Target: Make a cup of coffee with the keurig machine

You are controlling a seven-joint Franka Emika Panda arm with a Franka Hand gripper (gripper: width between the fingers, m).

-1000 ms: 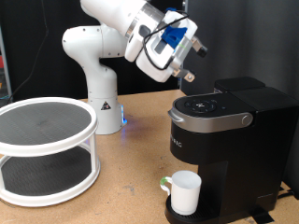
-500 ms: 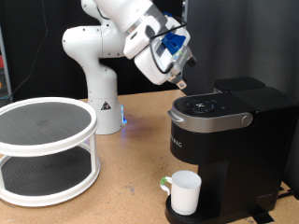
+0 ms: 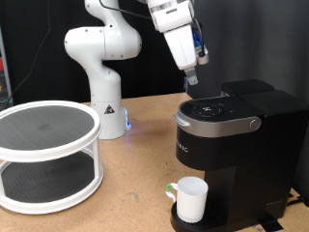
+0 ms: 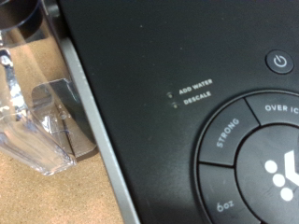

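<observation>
While the large boxy black keurig machine (image 3: 235, 145) sits with its silver-grey lid down, the white arm's two-finger gripper (image 3: 191, 77) hangs just above the round control panel (image 3: 214, 108) on the machine's top, fingers pointing steeply down at it. That is the relation that counts here: the panel lies straight below the fingertips, a short gap apart, nothing touching in the exterior view. The fingers stand apart, one hidden behind the other, with nothing between them, though from this angle it cannot be said for sure how far they are open.

Looking along the fingers, the wrist view fills with the machine's black top (image 4: 159, 56): the ring of buttons marked STRONG (image 4: 227, 133) and 6oz (image 4: 225, 206), the round centre button (image 4: 276, 179), the small power button (image 4: 280, 63) further out, and tiny "add water" and "descale" labels (image 4: 194, 90) between. The gripper's own fingers do not show in that view. Off the machine's edge, the clear plastic water tank (image 4: 35, 126) stands against its side over the brown wooden table (image 4: 47, 196).

Down at the machine's base, the plain white ceramic mug (image 3: 191, 198) stands upright on the drip tray (image 3: 177, 220), under the brew head, handle pointing outward from the machine's front. So the cup looks placed already, judging by how it stands.

Well apart from the machine, a white two-tier round rack (image 3: 48, 155) rests on the table.
</observation>
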